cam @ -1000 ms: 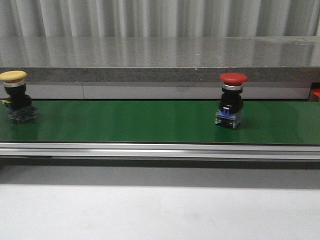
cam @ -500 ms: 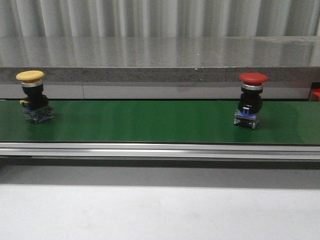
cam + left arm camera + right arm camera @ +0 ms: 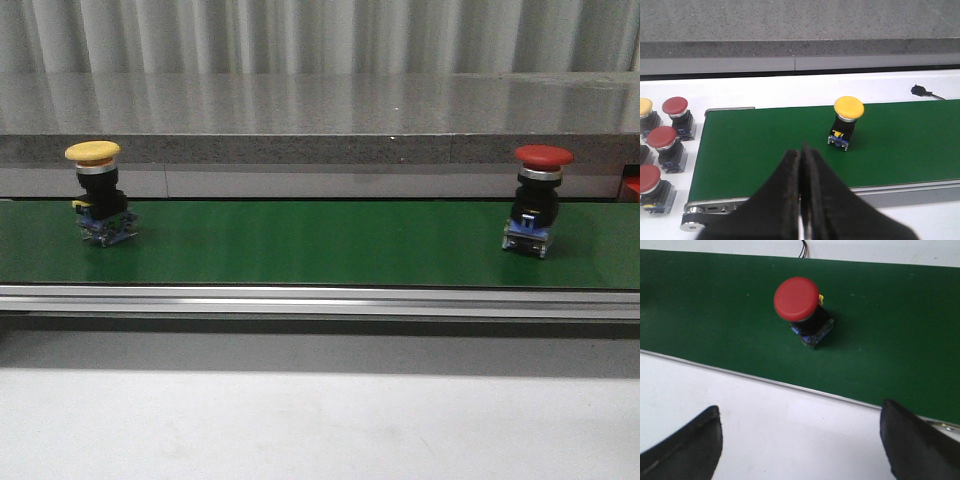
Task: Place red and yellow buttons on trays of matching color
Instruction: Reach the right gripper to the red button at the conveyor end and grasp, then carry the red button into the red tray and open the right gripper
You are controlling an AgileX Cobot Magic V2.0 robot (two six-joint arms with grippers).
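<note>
From the front camera I see the green conveyor belt [image 3: 320,245] running straight across the middle of the view. The yellow button [image 3: 96,190] stands upright on it out at nine o'clock, and the red button [image 3: 538,198] stands upright at three o'clock, the two well apart with bare belt between them. At the far three o'clock edge, beyond the belt, a sliver of something red [image 3: 631,188] shows; I cannot tell what it is. Neither arm appears in this camera.

On my left wrist camera, the left gripper [image 3: 801,200] has its jaws pressed together with nothing between them. It hangs over the near edge of the belt, and the yellow button sits on the green surface past the fingertips, toward one o'clock from them, apart from them. Off the belt's end, out at nine o'clock, a cluster of spare buttons [image 3: 662,150] stands on the white table [image 3: 790,90], mostly red caps and one yellow cap at the very edge. A small black connector [image 3: 921,90] lies on the table at two o'clock.

On my right wrist camera, the right gripper [image 3: 800,440] has its jaws spread wide apart, holding nothing, over the white table just short of the belt. The red button stands upright on the belt at twelve o'clock from the gap, untouched.
</note>
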